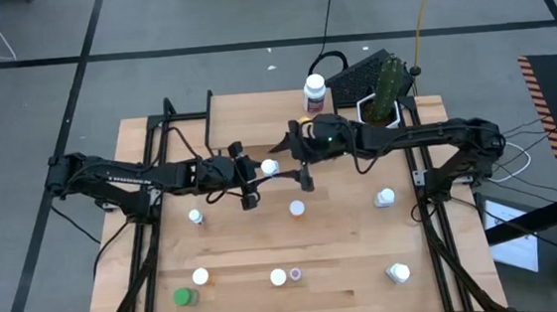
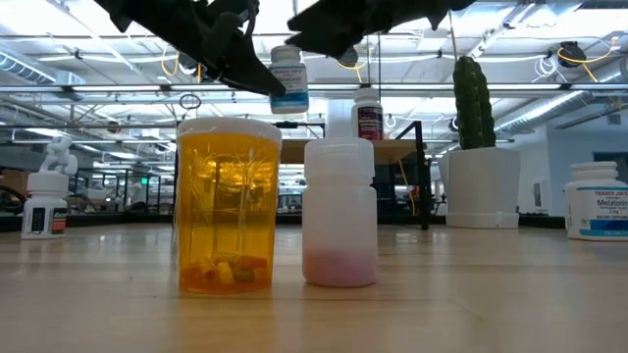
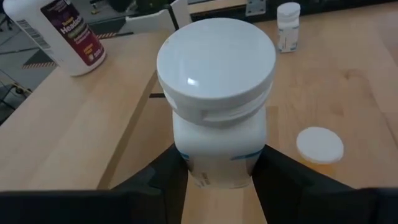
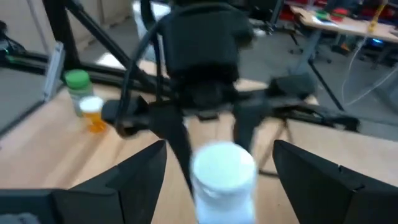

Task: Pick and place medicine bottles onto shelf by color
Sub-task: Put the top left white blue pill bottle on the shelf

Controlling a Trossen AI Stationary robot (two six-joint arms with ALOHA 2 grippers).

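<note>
My left gripper (image 3: pixel 217 177) is shut on a white-capped white bottle with a blue label (image 3: pixel 214 93), held in the air above the table's middle (image 1: pixel 269 166). My right gripper (image 4: pixel 221 171) is open and faces it from the table's right. Its two fingers stand on either side of the bottle's cap (image 4: pixel 224 167) with gaps showing, touching nothing. The shelf (image 1: pixel 256 118) stands at the far edge on black legs, with a red-labelled white bottle (image 1: pixel 315 93) on it. Other bottles stand on the tabletop: orange (image 2: pixel 226 206), green (image 1: pixel 184 297), tiny purple (image 1: pixel 296 273), and white ones (image 1: pixel 384 197). My left gripper pinches the white bottle's lower body (image 3: pixel 214 171) between its two fingers (image 3: pixel 168 177), one on each side. The fingers come from the table's left, slanting down. The bottle is lifted clear of the table (image 2: pixel 287 83), roughly upright, cap on top.
A cactus in a white pot (image 1: pixel 385 93) stands at the far right beside the shelf. An orange bottle (image 1: pixel 306 122) sits near the middle of the table. Scattered bottles stand along the near half of the table (image 1: pixel 398 273); bare wood lies between them.
</note>
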